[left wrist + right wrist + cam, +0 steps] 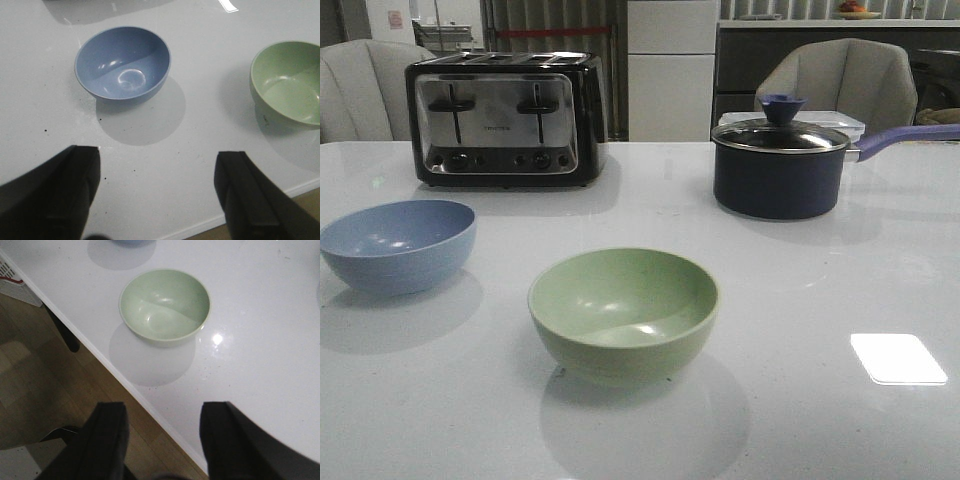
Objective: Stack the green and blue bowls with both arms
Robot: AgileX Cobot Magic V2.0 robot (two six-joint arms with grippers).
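The pale green bowl stands upright and empty near the middle front of the white table. The dusty blue bowl stands upright and empty to its left, apart from it. Neither arm shows in the front view. In the left wrist view my left gripper is open and empty over the table's front edge, with the blue bowl ahead of it and the green bowl off to one side. In the right wrist view my right gripper is open and empty, straddling the table's edge short of the green bowl.
A black and silver toaster stands at the back left. A dark navy lidded saucepan with a purple handle stands at the back right. Chairs stand behind the table. The wooden floor shows below the table edge.
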